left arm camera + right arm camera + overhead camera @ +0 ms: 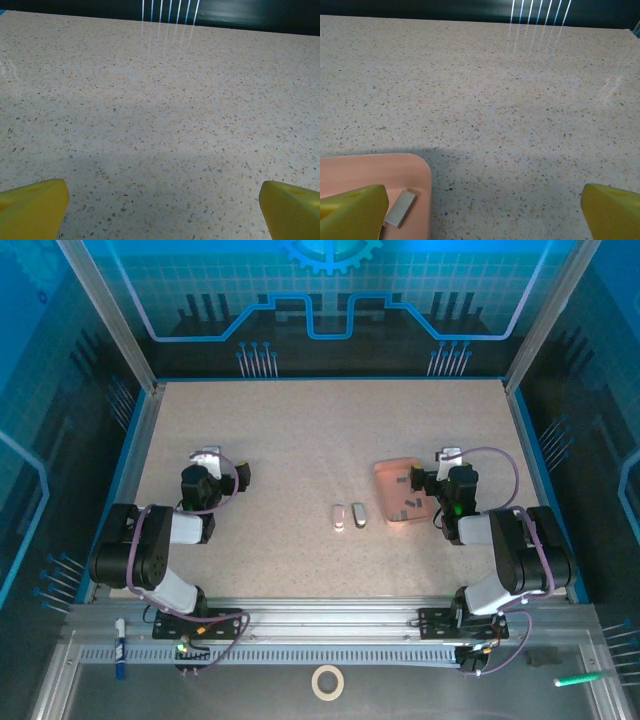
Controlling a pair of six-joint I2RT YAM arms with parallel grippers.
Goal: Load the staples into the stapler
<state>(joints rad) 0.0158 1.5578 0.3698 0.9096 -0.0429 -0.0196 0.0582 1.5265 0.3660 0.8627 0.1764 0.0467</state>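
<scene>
Several dark staples (406, 481) are seen from above in a pink tray (386, 472) on the right, the white stapler (338, 516) lying apart from it nearer the middle (a small grey piece (359, 515) just beside it). At the left wrist, the left gripper (160, 212) is held spread wide over bare table (160, 100). At the right wrist, the right gripper (482, 212) is spread too, one fingertip (352, 210) over the tray's corner, where a grey strip (400, 208) lies.

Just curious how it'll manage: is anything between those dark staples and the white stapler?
Mostly bare speckled table. The dark-grey metal staple strips lie in a shallow pink tray; one small grey piece lies right beside the slim white stapler, on the tray's side.
</scene>
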